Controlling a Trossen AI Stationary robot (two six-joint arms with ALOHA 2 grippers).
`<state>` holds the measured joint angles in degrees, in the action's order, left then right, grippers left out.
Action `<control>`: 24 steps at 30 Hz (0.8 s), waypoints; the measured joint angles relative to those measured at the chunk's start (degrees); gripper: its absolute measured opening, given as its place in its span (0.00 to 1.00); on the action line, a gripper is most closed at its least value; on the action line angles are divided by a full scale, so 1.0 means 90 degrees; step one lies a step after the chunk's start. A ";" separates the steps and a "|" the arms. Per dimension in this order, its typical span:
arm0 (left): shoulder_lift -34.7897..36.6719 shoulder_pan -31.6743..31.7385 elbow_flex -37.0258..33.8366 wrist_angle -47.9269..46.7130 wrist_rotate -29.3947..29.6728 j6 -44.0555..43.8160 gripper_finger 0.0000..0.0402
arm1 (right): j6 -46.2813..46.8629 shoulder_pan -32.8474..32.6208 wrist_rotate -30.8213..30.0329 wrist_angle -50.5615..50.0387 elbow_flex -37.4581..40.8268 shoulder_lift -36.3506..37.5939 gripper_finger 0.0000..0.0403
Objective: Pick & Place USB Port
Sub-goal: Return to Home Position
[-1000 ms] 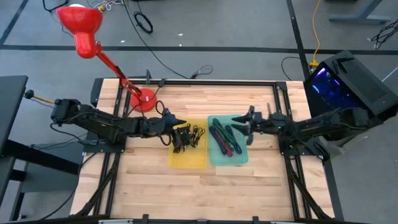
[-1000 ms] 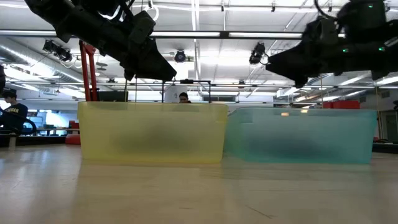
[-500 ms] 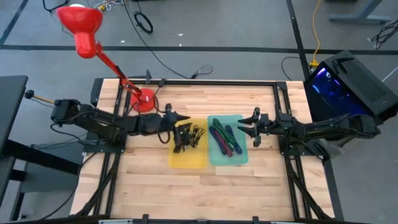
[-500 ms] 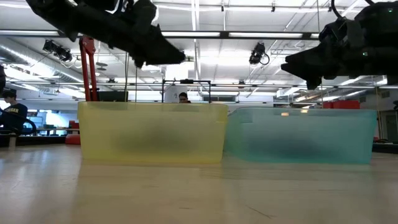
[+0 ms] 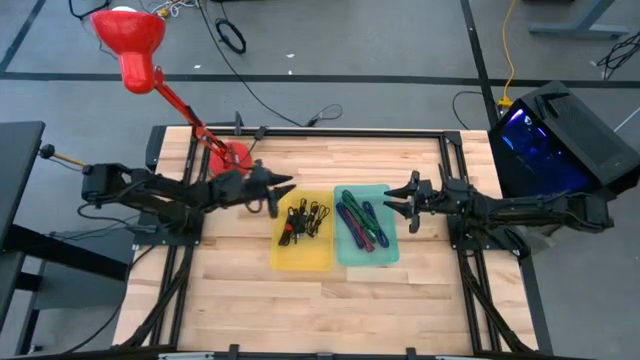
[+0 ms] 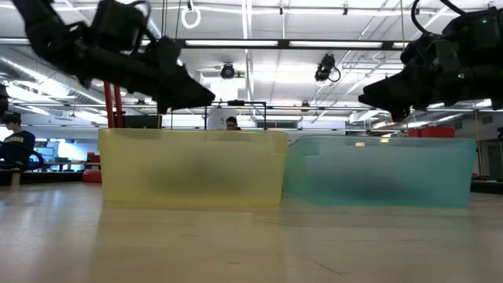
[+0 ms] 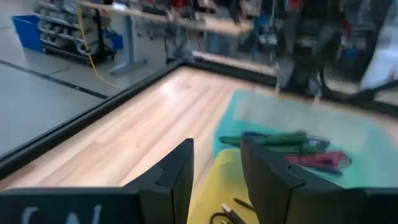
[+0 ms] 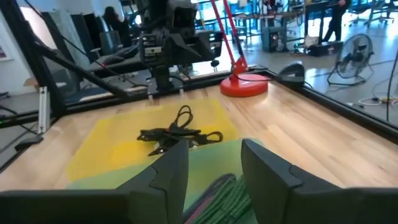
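Black charger cables lie tangled in the yellow bin, just ahead of and below the left gripper fingertips. Fingers spread, empty. Green and red cables lie in the green bin, just ahead of the right gripper fingertips. Those are also spread and empty. Both grippers hang above rim height.

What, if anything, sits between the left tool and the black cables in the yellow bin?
Nothing visible does. The left tool is open, raised above the rim near one corner of the yellow bin, and the black cables lie uncovered inside it. The right tool, also open, hangs at the green bin's far side.
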<state>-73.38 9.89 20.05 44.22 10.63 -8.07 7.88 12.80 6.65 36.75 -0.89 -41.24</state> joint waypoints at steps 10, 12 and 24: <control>0.0945 0.0070 -0.2076 0.2331 -0.0204 -0.0309 0.34 | 0.0044 0.0210 -0.0070 -0.0697 -0.0002 0.0107 0.37; 0.1268 0.0071 -0.2176 0.2178 -0.0164 -0.0327 0.34 | 0.0059 0.0213 -0.0075 -0.0782 -0.0002 0.0107 0.37; 0.3164 0.0073 -0.2175 -0.0876 -0.0245 -0.0424 0.34 | -0.0024 0.0209 -0.0234 -0.0864 -0.0002 0.0110 0.37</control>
<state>-44.91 10.55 0.47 36.33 8.43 -11.88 7.67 14.68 4.55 28.98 -0.91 -40.25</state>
